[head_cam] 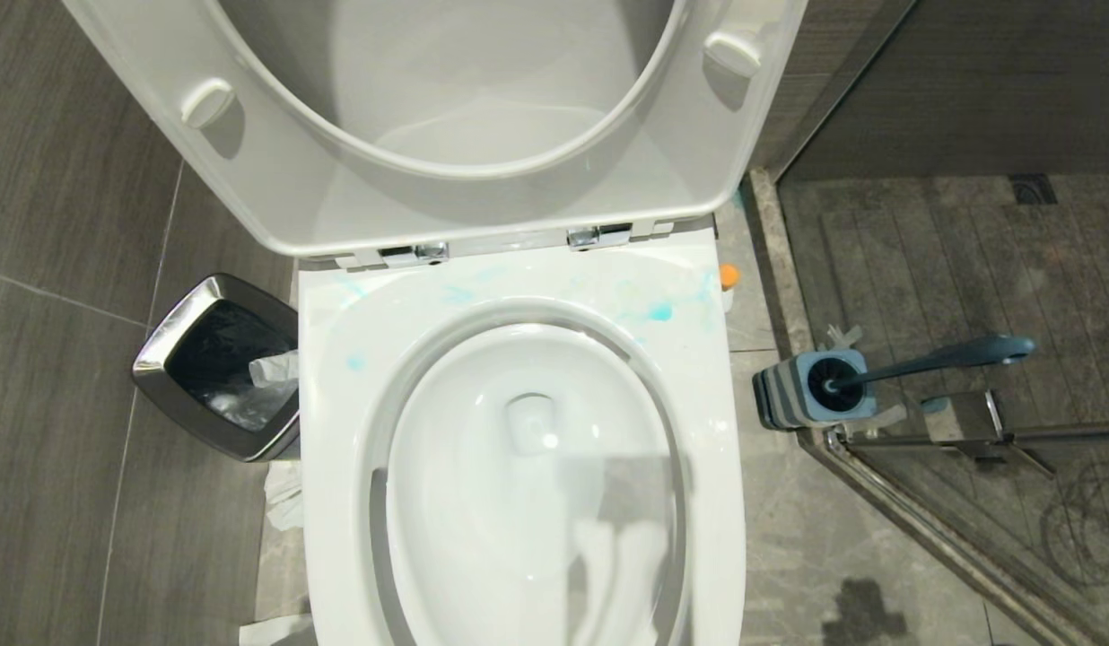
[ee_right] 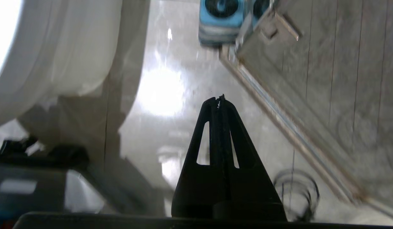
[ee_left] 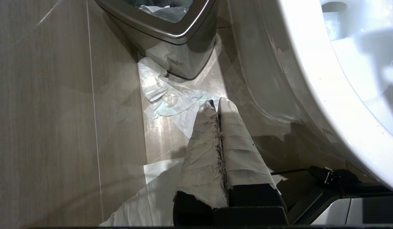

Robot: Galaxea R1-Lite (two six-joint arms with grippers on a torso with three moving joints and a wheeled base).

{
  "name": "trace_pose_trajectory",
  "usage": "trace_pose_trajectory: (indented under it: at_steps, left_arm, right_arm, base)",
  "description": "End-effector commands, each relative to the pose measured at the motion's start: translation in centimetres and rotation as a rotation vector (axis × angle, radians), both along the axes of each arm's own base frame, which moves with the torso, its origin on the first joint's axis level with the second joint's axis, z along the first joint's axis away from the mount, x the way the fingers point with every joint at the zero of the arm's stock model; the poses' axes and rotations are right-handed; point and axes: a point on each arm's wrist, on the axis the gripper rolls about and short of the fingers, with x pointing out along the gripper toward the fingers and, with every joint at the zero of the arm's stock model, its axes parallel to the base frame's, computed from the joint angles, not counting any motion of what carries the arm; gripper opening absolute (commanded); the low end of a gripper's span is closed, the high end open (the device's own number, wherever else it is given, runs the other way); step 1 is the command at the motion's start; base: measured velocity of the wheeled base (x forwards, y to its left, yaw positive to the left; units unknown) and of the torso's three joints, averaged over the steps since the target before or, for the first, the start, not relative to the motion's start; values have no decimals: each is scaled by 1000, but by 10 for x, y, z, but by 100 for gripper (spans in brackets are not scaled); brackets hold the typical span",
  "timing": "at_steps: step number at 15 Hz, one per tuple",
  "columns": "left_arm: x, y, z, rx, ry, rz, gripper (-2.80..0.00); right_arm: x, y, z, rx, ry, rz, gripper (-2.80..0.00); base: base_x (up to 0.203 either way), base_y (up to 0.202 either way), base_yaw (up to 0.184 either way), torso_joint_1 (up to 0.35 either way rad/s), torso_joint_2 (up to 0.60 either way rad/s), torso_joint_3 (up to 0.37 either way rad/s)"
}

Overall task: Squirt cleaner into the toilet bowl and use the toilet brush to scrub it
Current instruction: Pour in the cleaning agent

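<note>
The white toilet bowl [head_cam: 339, 431] stands in the middle of the head view with its seat and lid [head_cam: 276, 170] raised. Pale blue cleaner [head_cam: 659, 311] is smeared in drops along the back of the rim. The toilet brush [head_cam: 949, 357] stands in its blue-grey holder [head_cam: 810, 388] on the floor to the right of the bowl, its teal handle leaning right. Neither gripper shows in the head view. My left gripper [ee_left: 215, 105], wrapped in white tape, is shut and empty low beside the bowl's outer wall [ee_left: 272, 79]. My right gripper [ee_right: 218, 99] is shut and empty above the floor, with the holder [ee_right: 219, 22] ahead.
A chrome-rimmed dark bin [head_cam: 169, 327] stands left of the bowl, with crumpled tissue [ee_left: 158, 92] on the floor beside it. A glass shower door with a metal rail [head_cam: 922, 520] runs along the right. A small orange object [head_cam: 729, 274] sits behind the bowl's right corner.
</note>
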Motion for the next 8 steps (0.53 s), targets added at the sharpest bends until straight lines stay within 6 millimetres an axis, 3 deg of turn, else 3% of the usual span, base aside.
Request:
trace_pose_trajectory:
  at_steps: [1, 3, 5, 8]
  left_arm:
    - [0, 0, 0, 0, 2, 0, -280]
    - [0, 0, 0, 1, 2, 0, -280]
    - [0, 0, 0, 1, 2, 0, -280]
    - [0, 0, 0, -1, 2, 0, -280]
  right_arm:
    - [8, 0, 30, -2, 182, -4, -280]
    - [36, 0, 56, 5, 360, -9, -280]
    - [82, 0, 72, 8, 495, -11, -280]
    - [160, 7, 67, -28, 499, 18, -280]
  base:
    - [0, 0, 0, 0, 0, 0]
    - [0, 0, 0, 0, 0, 0]
    - [0, 0, 0, 0, 0, 0]
    - [0, 0, 0, 0, 0, 0]
